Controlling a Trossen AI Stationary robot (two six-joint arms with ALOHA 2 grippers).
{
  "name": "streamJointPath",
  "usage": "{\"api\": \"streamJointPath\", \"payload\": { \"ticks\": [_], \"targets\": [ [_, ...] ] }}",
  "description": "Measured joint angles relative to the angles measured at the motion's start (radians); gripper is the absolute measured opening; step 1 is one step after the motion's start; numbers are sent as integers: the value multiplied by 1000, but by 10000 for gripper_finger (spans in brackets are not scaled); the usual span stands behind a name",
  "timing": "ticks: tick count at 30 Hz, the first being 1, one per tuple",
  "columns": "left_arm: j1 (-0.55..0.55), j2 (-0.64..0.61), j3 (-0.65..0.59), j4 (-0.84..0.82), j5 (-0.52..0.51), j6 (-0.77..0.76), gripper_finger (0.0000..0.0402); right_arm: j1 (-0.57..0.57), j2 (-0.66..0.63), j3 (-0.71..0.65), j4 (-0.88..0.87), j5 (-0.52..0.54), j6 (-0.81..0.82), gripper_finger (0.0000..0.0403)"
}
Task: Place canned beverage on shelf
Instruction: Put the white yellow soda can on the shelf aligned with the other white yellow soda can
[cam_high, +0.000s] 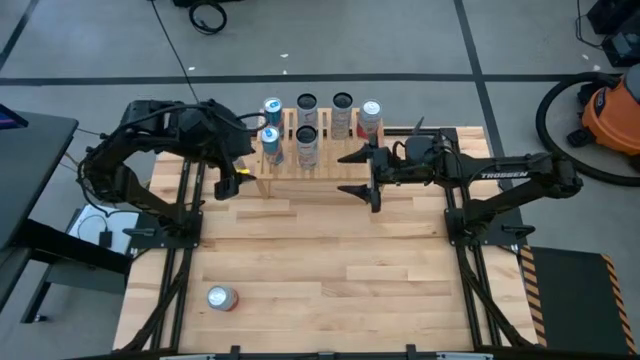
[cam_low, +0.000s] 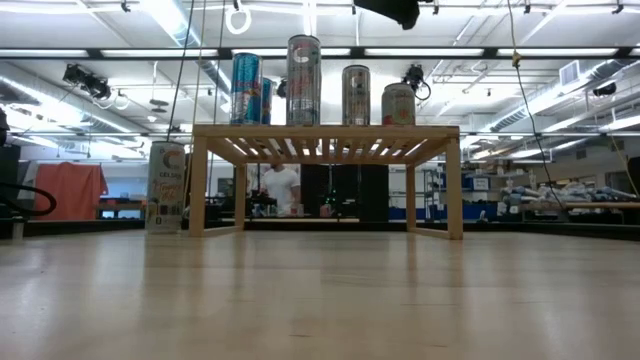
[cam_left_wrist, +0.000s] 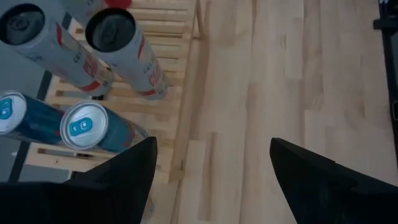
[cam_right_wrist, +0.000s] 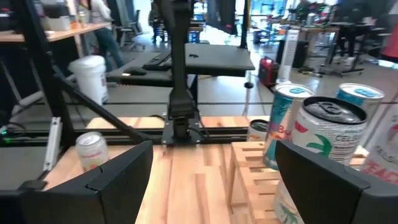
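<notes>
The light wood slatted shelf stands at the table's far edge, with several cans upright on it. A white can stands on the table just off the shelf's left end. Another can stands near the table's near left corner and also shows in the right wrist view. My left gripper is open and empty, up above the table by the shelf's near left corner. My right gripper is open and empty, level in front of the shelf, pointing toward the table's left.
Bare plank tabletop stretches from the shelf to the near edge. Both arms' dark base frames run along the table's left and right sides. A person stands in the room beyond the shelf.
</notes>
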Motion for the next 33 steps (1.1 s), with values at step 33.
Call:
{"api": "streamJointPath", "payload": {
  "ticks": [33],
  "targets": [
    [248, -107, -452, 0, -113, 9, 314, 100, 1, 0, -58, 57, -1, 348]
  ]
}}
